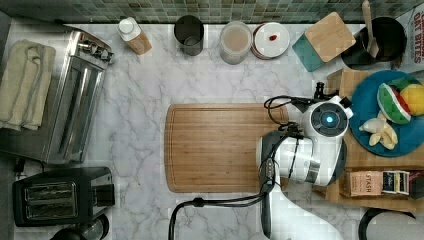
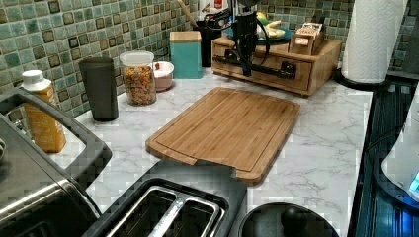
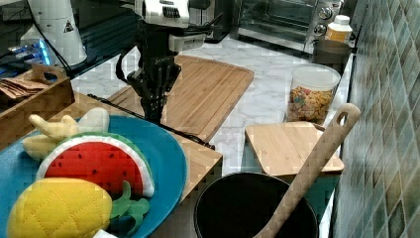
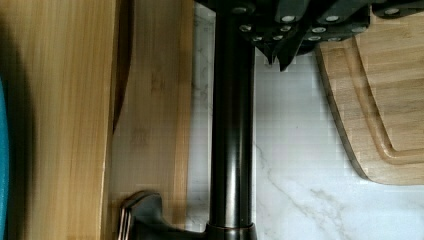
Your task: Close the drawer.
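— Bamboo drawer (image 2: 269, 66) with the long black bar handle (image 4: 231, 130): where is it?
— Nearly flush in the wooden shelf unit (image 2: 323, 59), beyond the rounded cutting board (image 2: 227, 128) on the marble desk (image 2: 321, 143).
— And the jaws?
— The gripper (image 3: 153, 101) hangs at the bar; whether they grip it, I cannot tell.

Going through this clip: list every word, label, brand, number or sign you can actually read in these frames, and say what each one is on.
"STASH" on the brown tea box at the top view's lower right.
"OAT BITES" in red on the package at the top view's right edge; the word above it is cut off.
Warning triangle sign on the white robot base in the right view; nothing on it is readable.
Orange bottle label: too blurred to read.
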